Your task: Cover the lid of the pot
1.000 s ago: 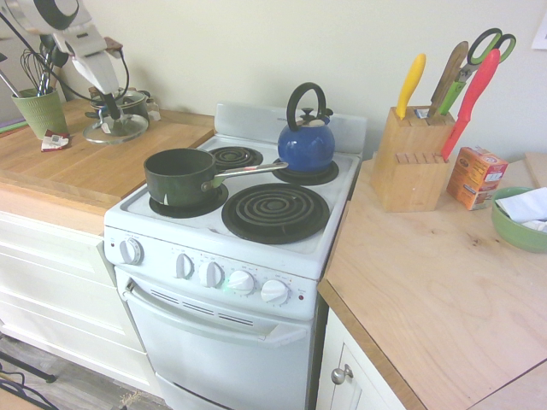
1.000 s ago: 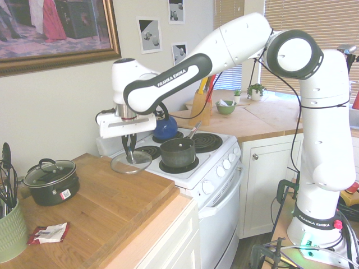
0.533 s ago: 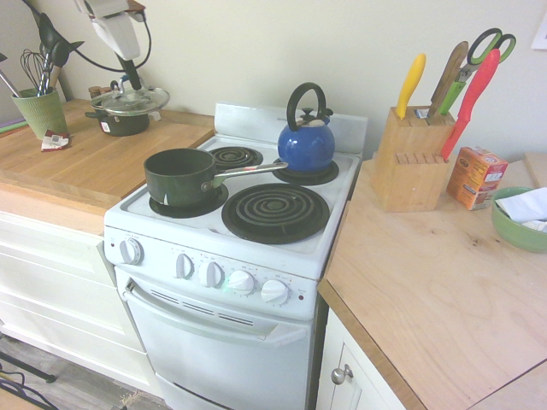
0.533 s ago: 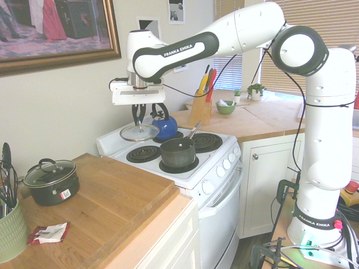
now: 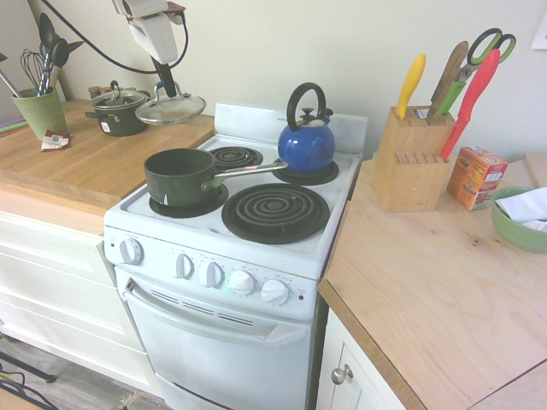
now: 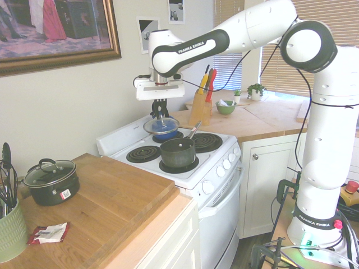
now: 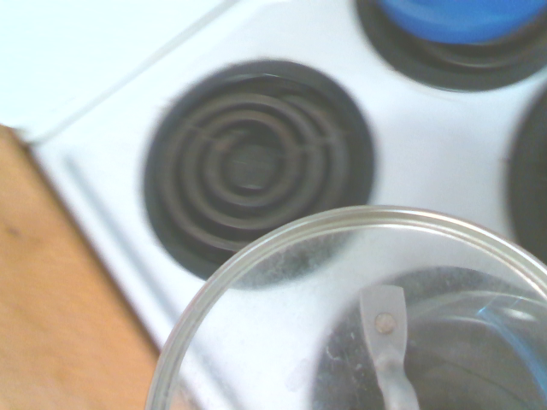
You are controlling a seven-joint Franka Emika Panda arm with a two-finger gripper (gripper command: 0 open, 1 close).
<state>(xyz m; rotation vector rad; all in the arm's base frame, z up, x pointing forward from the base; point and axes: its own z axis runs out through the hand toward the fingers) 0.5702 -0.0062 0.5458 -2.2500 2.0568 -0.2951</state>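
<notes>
Pinching the silver-rimmed clear glass lid (image 6: 152,126) by its top handle in the white two-finger gripper (image 6: 161,115), left of centre, leaving the rim free for covering the dark green metal-handled saucepan (image 6: 178,153), mid-frame.

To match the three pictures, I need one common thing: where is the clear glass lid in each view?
First exterior view: the lid, upper left, held under the hand.
Second exterior view: centre, a bit left and high, in front of the kettle.
Wrist view: bottom, right of centre, cut by the edge.
Shared landmark: the blue kettle.
</notes>
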